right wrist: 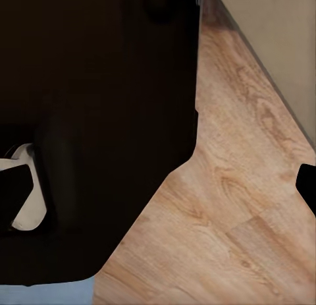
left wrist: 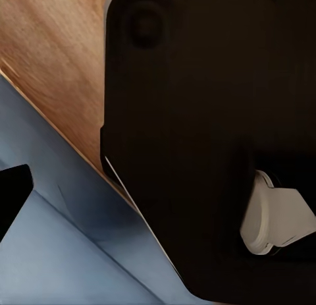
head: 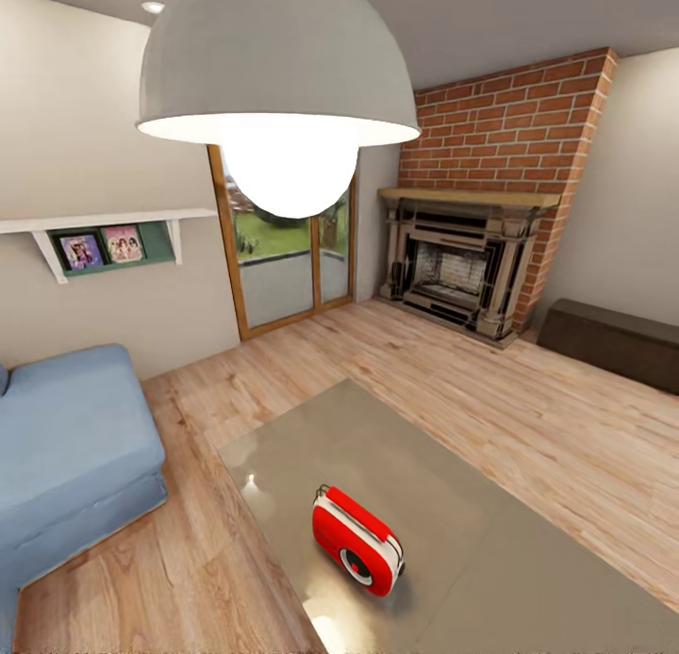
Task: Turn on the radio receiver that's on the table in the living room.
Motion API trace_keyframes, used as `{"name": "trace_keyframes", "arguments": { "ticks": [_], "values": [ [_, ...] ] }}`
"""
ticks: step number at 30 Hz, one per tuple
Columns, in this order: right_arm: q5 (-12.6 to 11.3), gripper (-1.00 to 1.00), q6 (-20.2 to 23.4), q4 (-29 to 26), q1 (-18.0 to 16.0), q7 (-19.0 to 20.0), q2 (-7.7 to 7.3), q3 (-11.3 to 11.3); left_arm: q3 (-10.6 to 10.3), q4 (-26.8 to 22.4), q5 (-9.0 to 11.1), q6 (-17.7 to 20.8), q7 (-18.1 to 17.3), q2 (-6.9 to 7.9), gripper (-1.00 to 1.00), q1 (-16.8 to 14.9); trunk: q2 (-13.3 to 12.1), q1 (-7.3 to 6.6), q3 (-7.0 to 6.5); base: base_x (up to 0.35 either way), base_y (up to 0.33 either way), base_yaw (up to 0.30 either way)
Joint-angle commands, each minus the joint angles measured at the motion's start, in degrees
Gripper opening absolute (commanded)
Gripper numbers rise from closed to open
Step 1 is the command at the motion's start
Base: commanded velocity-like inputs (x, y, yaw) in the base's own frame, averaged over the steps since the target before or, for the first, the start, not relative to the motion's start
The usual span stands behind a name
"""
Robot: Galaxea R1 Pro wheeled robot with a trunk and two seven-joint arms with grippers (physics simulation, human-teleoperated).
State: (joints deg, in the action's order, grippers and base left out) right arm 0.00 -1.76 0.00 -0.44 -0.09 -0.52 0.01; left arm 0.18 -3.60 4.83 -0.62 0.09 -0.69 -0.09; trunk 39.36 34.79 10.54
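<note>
Both end effectors' states can't be told — dark bodywork blocks the wrist views. The radio receiver (head: 357, 541) sits on the glossy table (head: 528, 579) — wood floor (head: 490, 390), blue sofa (head: 66, 437) around.

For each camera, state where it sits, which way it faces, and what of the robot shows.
Head view: on the head, looking forward and down at the radio receiver on the table; no arm in sight.
Left wrist view: on the left arm, facing the robot's dark body, floor and blue sofa.
Right wrist view: on the right arm, facing dark body and floor.
Shared: wood floor.
</note>
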Motion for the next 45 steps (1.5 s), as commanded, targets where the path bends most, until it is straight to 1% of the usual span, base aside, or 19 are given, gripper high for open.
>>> {"name": "trace_keyframes", "arguments": {
  "ticks": [1,45],
  "values": [
    [0.0,1.0,0.0,0.0,0.0,0.0,0.0,0.0,0.0,0.0,0.0,0.0,0.0,-0.01,1.0,0.0,0.0,0.0,0.1,0.0,0.0,0.0],
    [0.0,1.0,0.0,0.0,0.0,0.0,0.0,0.1,0.0,0.0,0.0,0.0,0.0,0.16,1.0,0.0,0.0,0.0,4.17,0.0,0.0,0.0]
  ]
}}
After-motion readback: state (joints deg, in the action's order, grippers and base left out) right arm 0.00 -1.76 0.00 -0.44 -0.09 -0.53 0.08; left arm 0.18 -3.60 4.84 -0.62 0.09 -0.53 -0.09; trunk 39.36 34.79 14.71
